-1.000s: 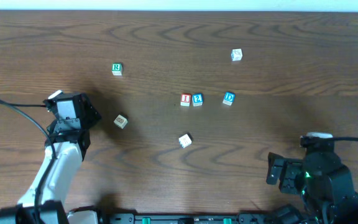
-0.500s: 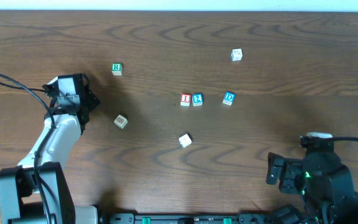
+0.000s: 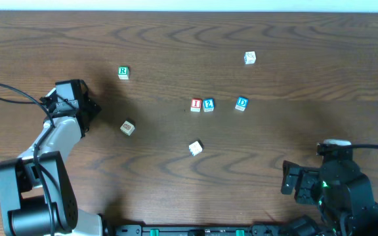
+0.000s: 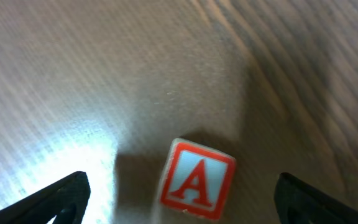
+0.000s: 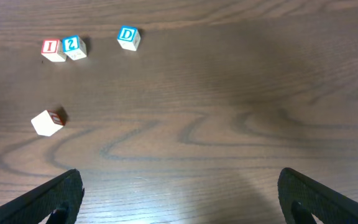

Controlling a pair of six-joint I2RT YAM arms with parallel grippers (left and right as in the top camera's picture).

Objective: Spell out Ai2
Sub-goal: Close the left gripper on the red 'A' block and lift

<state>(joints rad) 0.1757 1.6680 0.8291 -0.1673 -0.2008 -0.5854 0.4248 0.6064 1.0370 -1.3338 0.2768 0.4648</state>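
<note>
On a wooden worktop (image 3: 307, 39), the red "I" cube (image 3: 196, 104) and blue "2" cube (image 3: 209, 104) sit side by side near the centre. The red "A" cube (image 4: 197, 180) lies well apart, just ahead of the released left claw (image 3: 83, 107) (fingers spread wide). The right claw (image 5: 179, 193) is also released and holds nothing.

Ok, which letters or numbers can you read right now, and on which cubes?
"A", red: A cube, left wrist view.
"I", red: I cube.
"2", blue: 2 cube, beside it.
"D", blue: D cube.
"R", green: R cube.
Unreadable: far cube and near cube.
</note>
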